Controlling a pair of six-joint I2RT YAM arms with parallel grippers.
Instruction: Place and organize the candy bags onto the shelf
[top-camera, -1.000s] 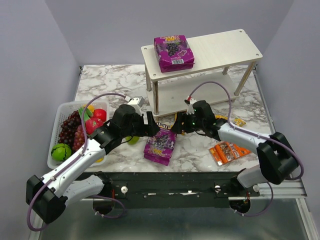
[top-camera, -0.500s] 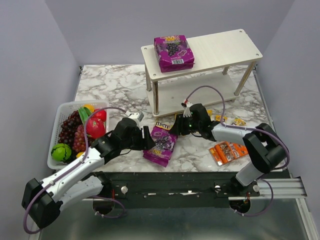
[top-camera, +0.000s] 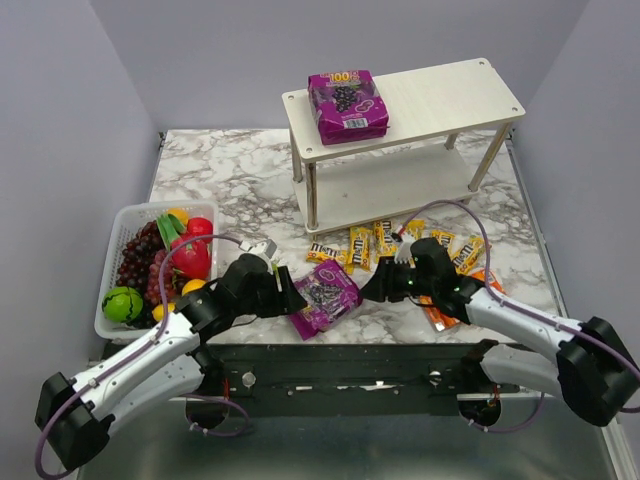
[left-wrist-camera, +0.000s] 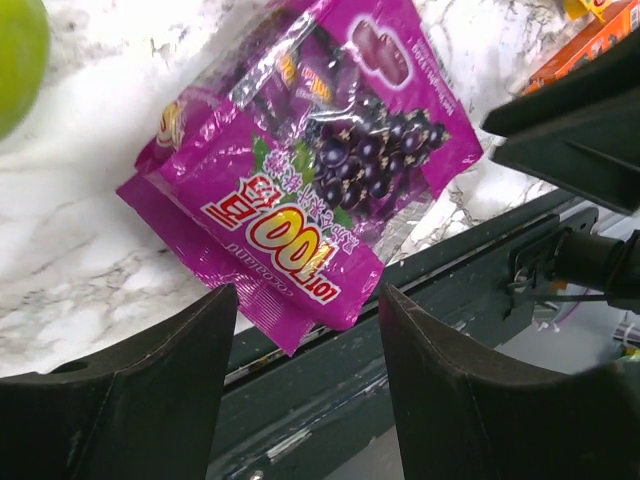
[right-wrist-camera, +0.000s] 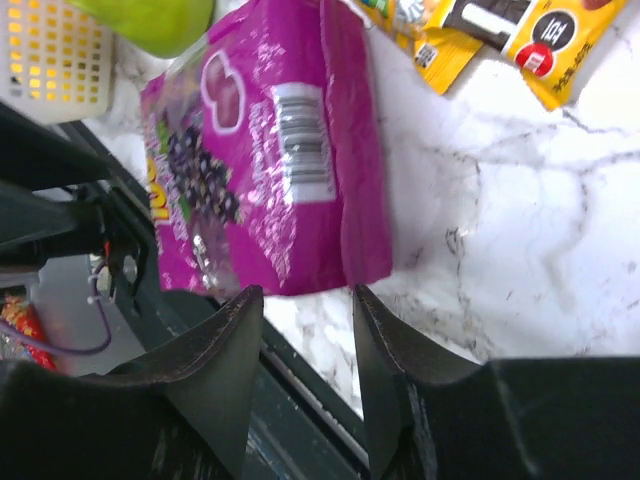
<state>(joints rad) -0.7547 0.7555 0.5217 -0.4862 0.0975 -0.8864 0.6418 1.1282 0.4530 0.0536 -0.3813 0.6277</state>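
- Top external view: I count two purple pouches. The first purple pouch (top-camera: 347, 105) lies flat on the upper tier of the shelf (top-camera: 450, 95), toward its left end.
- The second purple pouch (top-camera: 325, 295) lies on the marble table (top-camera: 230, 170) at the lower centre of the frame, close to the front edge.
- Six yellow packets (top-camera: 360, 247) are scattered in a loose row on the table just in front of the shelf, centre to centre right.
- One orange pack (top-camera: 438, 316) sits at the lower right, mostly covered by the right arm.
- Left gripper (top-camera: 290, 298) is just left of the second purple pouch. Its fingers (left-wrist-camera: 150, 370) are spread wide and hold nothing. In the left wrist view the pouch's near corner shows between them.
- Right gripper (top-camera: 372, 290) is just right of the same pouch, so the two tools face each other across it. Its fingers (right-wrist-camera: 220, 370) stand moderately apart and hold nothing.
- Whether either tool touches the pouch, I cannot tell.
- One white basket (top-camera: 108, 290) of fruit stands at the left of the frame.
- A green fruit (right-wrist-camera: 150, 15) lies near the pouch.
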